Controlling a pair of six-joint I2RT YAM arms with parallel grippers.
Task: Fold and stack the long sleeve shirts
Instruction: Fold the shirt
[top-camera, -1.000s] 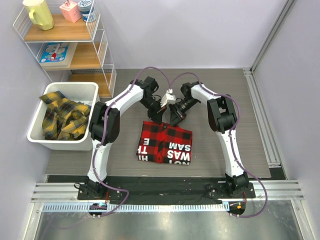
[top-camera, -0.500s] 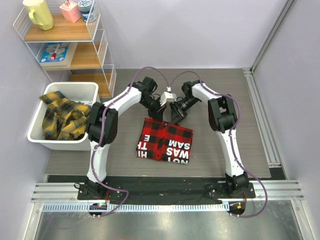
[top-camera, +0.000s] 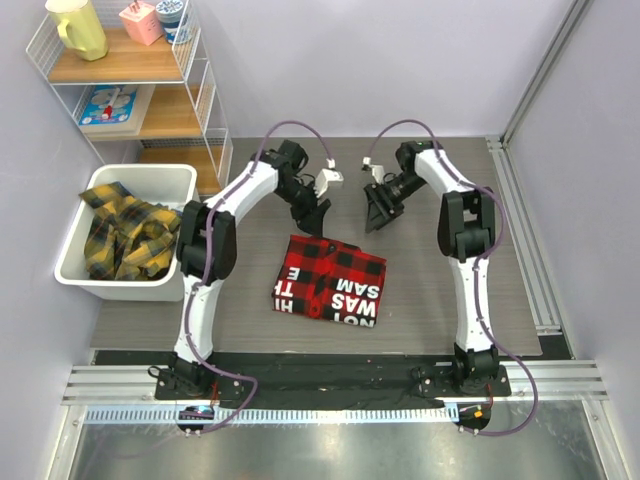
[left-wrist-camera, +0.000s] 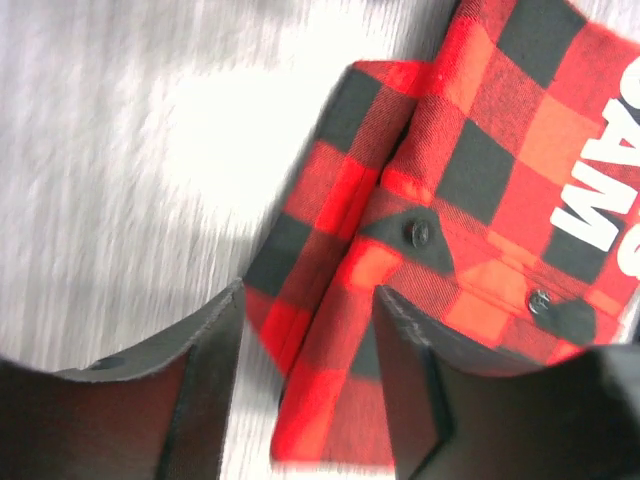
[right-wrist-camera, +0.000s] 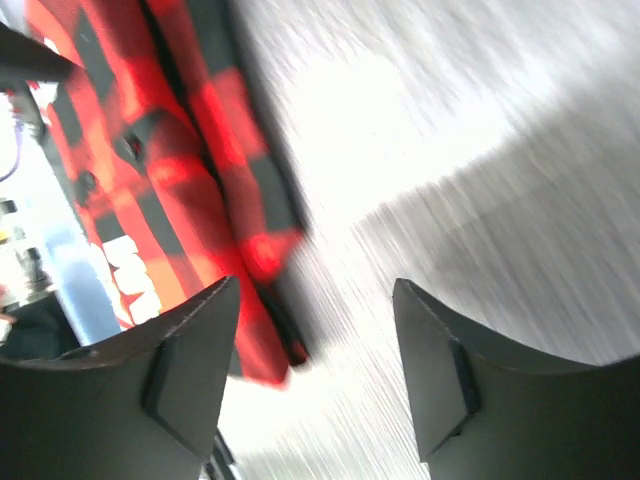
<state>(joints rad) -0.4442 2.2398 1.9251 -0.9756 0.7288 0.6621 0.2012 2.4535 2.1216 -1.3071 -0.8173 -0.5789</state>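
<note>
Shirt now free: left claw, right claw

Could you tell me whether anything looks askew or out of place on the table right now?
Slightly. The folded red-and-black checked flannel shirt lies turned against the edges of the grey table, and at its far corner a lower layer pokes out past the top fold. The yellow-and-black checked shirts sit crumpled in the white plastic bin.
</note>
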